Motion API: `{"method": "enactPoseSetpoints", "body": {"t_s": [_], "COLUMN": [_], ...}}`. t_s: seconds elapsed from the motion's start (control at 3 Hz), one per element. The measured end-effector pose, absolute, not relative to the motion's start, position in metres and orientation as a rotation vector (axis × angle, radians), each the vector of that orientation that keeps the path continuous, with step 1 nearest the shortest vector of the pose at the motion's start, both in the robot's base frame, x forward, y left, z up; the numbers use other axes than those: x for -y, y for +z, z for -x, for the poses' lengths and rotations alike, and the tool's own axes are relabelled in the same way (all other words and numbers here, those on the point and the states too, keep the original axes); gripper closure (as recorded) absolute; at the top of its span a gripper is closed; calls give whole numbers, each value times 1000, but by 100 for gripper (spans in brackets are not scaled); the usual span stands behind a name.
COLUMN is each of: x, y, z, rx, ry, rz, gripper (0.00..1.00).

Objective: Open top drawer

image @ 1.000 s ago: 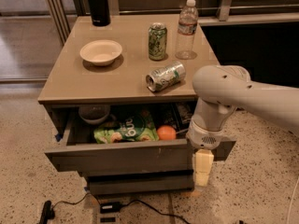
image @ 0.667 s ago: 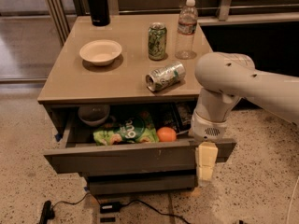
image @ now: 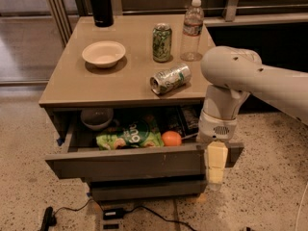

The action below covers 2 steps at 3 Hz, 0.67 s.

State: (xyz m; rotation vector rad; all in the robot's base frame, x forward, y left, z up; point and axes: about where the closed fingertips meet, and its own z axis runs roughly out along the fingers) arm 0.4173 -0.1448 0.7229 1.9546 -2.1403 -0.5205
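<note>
The top drawer [image: 130, 163] is pulled out from under the tan tabletop, its wide grey front panel facing me. Inside it lie a green snack bag [image: 129, 137], an orange [image: 171, 138], a grey bowl [image: 96, 118] and dark packets. My gripper [image: 215, 170] hangs from the white arm [image: 231, 81] in front of the right end of the drawer front, its pale yellow fingers pointing down over the panel's edge.
On the tabletop [image: 72, 83] stand a white bowl [image: 103, 54], a green can [image: 162, 43], a water bottle [image: 192, 30] and a black flask [image: 100, 5]; a silver can [image: 170, 78] lies on its side. A lower grey drawer front [image: 144, 189] sits below. Cables [image: 115, 211] lie on the floor.
My arm and gripper have shifted slightly to the right along the drawer front. The drawer stays pulled out about the same.
</note>
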Motion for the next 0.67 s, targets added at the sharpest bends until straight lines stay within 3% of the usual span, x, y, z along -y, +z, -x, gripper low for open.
{"method": "enactPoseSetpoints", "body": {"t_s": [0.33,0.67], "x": [145,145], "y": [723,723], "z": [-417,-417], "rx": [2140,2140], "ry": [-520,-520], "rz": [-1955,-1955], "gripper": [19,50]}}
